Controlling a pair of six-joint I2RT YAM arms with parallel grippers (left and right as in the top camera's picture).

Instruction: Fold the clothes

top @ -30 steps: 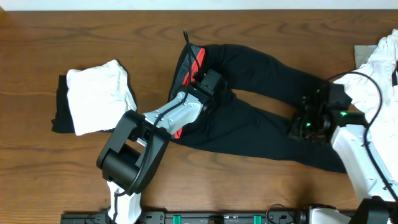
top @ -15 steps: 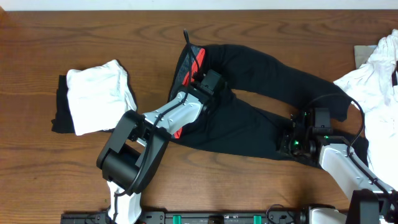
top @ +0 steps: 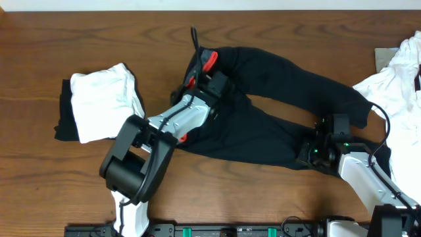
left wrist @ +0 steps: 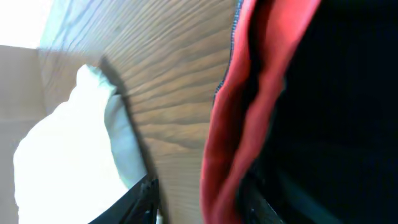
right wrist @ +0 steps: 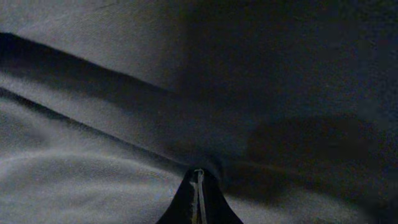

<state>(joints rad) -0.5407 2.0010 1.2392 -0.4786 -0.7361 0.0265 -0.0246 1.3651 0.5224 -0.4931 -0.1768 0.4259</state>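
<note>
The long black trousers [top: 276,131] lie spread across the middle of the table, their red-lined waistband [top: 209,59] at the left end. My left gripper [top: 202,74] is at that waistband. In the left wrist view its jaws [left wrist: 202,202] stand apart. The red band [left wrist: 227,124] runs up along the right finger [left wrist: 258,199], and bare wood shows beside the left finger. My right gripper [top: 308,157] sits partway along the near trouser leg. Its fingers [right wrist: 198,186] are shut, with the dark fabric [right wrist: 93,124] creased into their tips.
A folded white garment [top: 102,102] rests on a black one [top: 64,115] at the left, also in the left wrist view [left wrist: 62,155]. A loose white pile [top: 401,85] lies at the right edge, partly under my right arm.
My right gripper has slid left and toward the front edge, coming down onto the near leg. The left gripper shifted slightly left and away, and the waistband lifted and moved with it.
</note>
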